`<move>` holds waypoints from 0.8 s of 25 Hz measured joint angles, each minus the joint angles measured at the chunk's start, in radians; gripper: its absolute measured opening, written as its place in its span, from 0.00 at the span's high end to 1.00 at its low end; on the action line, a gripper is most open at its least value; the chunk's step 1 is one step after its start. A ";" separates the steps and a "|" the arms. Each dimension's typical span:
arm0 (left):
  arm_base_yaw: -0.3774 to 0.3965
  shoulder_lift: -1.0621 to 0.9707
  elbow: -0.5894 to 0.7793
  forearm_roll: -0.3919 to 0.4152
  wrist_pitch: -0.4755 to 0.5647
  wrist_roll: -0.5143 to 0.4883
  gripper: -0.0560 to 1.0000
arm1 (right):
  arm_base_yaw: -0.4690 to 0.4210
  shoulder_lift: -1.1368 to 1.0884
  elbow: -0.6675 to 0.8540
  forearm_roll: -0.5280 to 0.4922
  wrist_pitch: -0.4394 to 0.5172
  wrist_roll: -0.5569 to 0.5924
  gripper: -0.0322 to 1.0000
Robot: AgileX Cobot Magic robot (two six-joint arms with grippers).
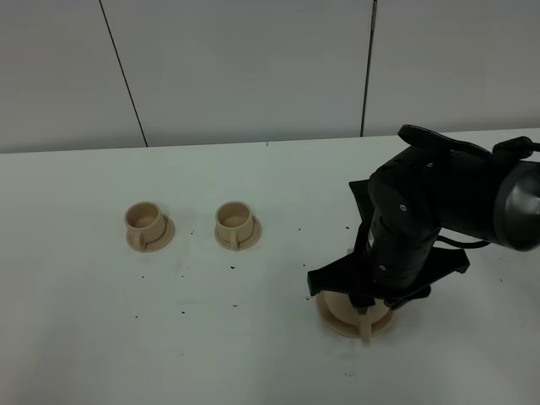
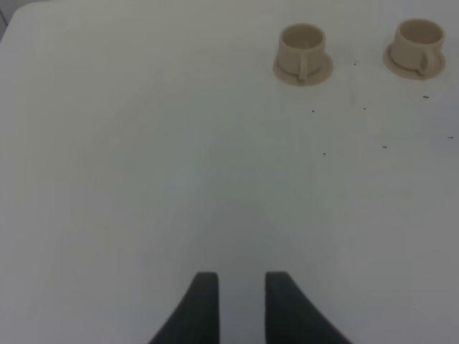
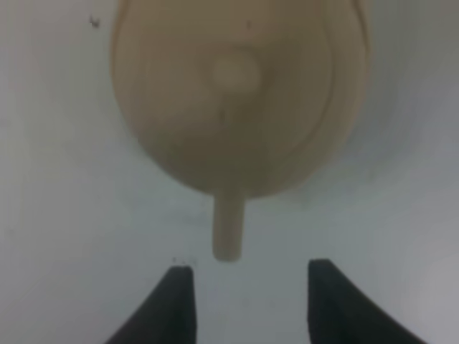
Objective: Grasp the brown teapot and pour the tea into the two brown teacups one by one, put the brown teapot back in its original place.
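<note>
On the table (image 1: 169, 354), front right, the brown teapot (image 3: 237, 93) sits under the right gripper (image 3: 251, 276), jaws wide, handle (image 3: 228, 229) not yet between them. A shallow pinch risks swing and spill before the 2 brown teacups (image 1: 145, 221). The left gripper (image 2: 240, 279) is narrow, empty.

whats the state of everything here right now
brown teapot: upright, lid on, not gripped
teacup nearest teapot: upright, untouched
other teacup: upright, untouched
right gripper: open, just short of the handle
left gripper: slightly open, empty
</note>
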 joint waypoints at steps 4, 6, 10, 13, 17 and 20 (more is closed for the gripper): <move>0.000 0.000 0.000 0.000 0.000 0.000 0.73 | -0.024 -0.073 0.082 0.010 -0.064 -0.004 0.62; 0.000 0.000 0.000 0.000 0.000 0.000 0.73 | -0.048 -0.113 0.137 0.047 -0.107 -0.004 0.62; 0.000 0.000 0.000 0.000 0.000 0.000 0.73 | -0.062 -0.138 0.164 0.103 -0.178 -0.010 0.62; 0.000 0.000 0.000 0.000 0.000 0.000 0.73 | -0.062 -0.134 0.164 0.120 -0.201 -0.037 0.59; 0.000 0.000 0.000 0.000 0.000 0.000 0.73 | -0.062 -0.088 0.164 0.167 -0.203 -0.074 0.53; 0.000 0.000 0.000 0.000 0.000 0.000 0.73 | -0.062 -0.059 0.164 0.220 -0.199 -0.080 0.52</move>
